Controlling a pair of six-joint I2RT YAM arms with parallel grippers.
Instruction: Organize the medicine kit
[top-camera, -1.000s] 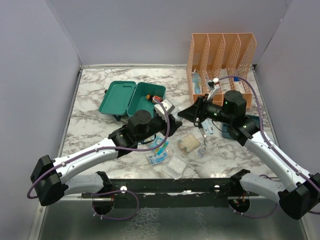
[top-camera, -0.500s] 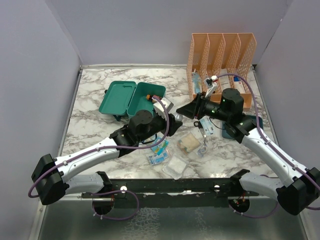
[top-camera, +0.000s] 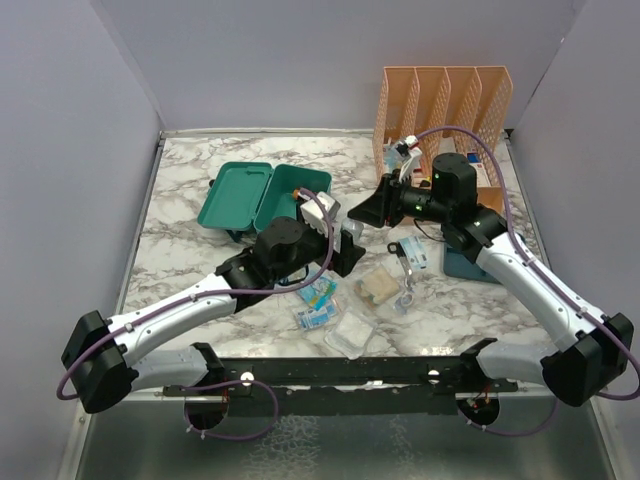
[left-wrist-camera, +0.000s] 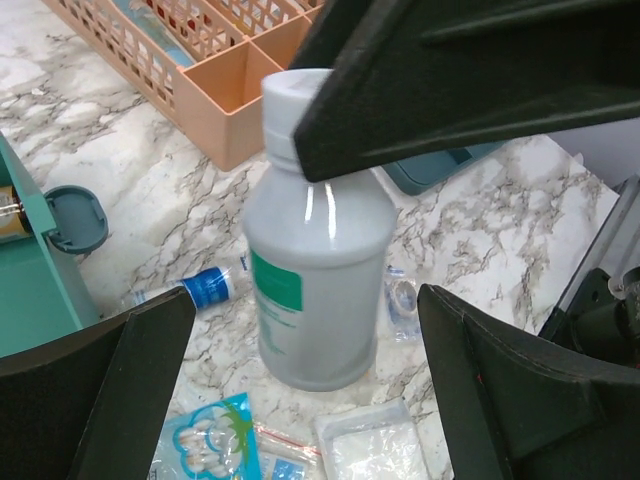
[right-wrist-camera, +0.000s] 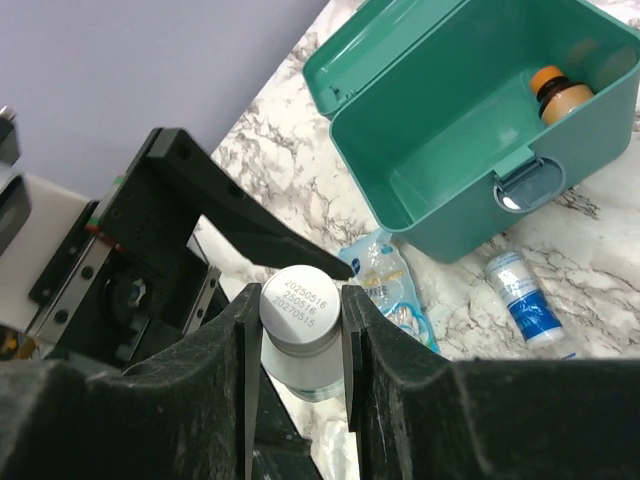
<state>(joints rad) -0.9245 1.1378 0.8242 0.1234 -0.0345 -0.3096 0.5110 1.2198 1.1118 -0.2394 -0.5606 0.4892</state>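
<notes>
- Near the table's near edge, around the middle: a clear flat packet (top-camera: 350, 332) and a blue-printed sachet (top-camera: 318, 300) are noted lying flat, with a beige pad packet (top-camera: 380, 286) just beyond them.
- Left end effector (left-wrist-camera: 305, 330): fingers are spread wide and nothing is gripped. A grey-white bottle (left-wrist-camera: 320, 250) with a green label is upright between them, apart from both fingers.
- Right end effector (right-wrist-camera: 297, 345): it is clenched on the bottle's white cap (right-wrist-camera: 299, 304), one finger on each side. Printed digits are seen on the cap's top.
- The bottle's base is clear of the table (top-camera: 180, 245).
- A small blue-labelled tube (right-wrist-camera: 520, 285) is seen lying on its side just in front of the medicine kit.
- Medicine kit (top-camera: 265, 200): it is located left of the middle, toward the far edge. It is open, with the lid laid back toward the left edge and the latch (right-wrist-camera: 525, 185) facing the right edge. An orange-capped bottle (right-wrist-camera: 560, 95) lies in one corner of the box.
- A dark-blue tray (top-camera: 468, 265) near the right edge is partly hidden by the right arm.
- An orange mesh organizer (top-camera: 440, 110) stands at the far right corner.
</notes>
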